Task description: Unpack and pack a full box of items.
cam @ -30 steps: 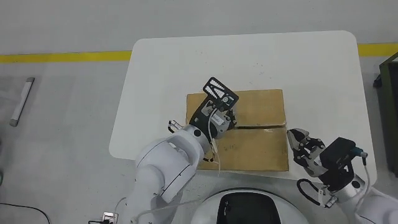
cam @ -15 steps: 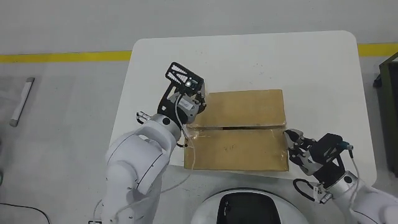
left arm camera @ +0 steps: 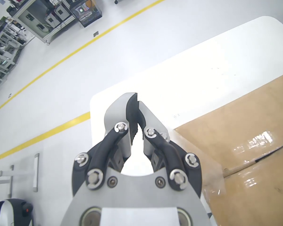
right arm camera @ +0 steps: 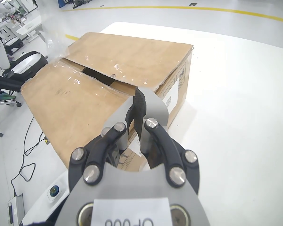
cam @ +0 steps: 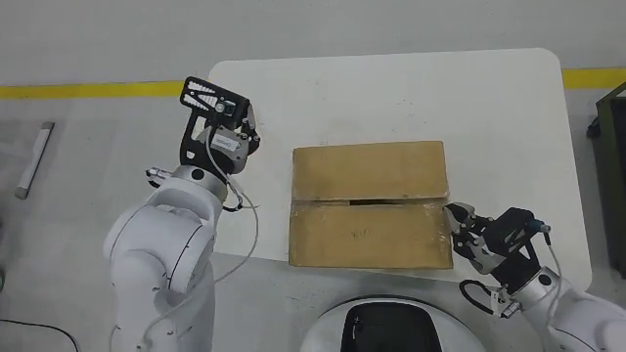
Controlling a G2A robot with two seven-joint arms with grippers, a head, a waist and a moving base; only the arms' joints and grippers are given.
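A brown cardboard box (cam: pixel 370 181) lies in the middle of the white table (cam: pixel 489 98). Its top flaps are down, with a dark gap along the seam (right arm camera: pixel 96 76). My left gripper (cam: pixel 249 142) hangs beyond the box's left end, above the table; its fingers (left arm camera: pixel 135 98) are pressed together. A clear tape strip (right arm camera: pixel 46 22) rises taut from that end of the box (right arm camera: pixel 61 109) toward it. Crumpled tape (left arm camera: pixel 214 184) still clings to the box (left arm camera: pixel 250 123) there. My right gripper (cam: pixel 457 223) is shut, its tips (right arm camera: pixel 138 92) at the seam on the box's right end.
Bare table lies behind and to the right of the box. A dark cabinet (cam: pixel 614 176) stands off the table's right side. A grey bar (cam: pixel 32 156) lies on the floor at far left, below a yellow floor line (cam: pixel 98 88).
My left gripper has moved from over the box's seam to the left, past the box's end, drawing the clear tape with it. The right gripper has shifted slightly nearer the box's right end.
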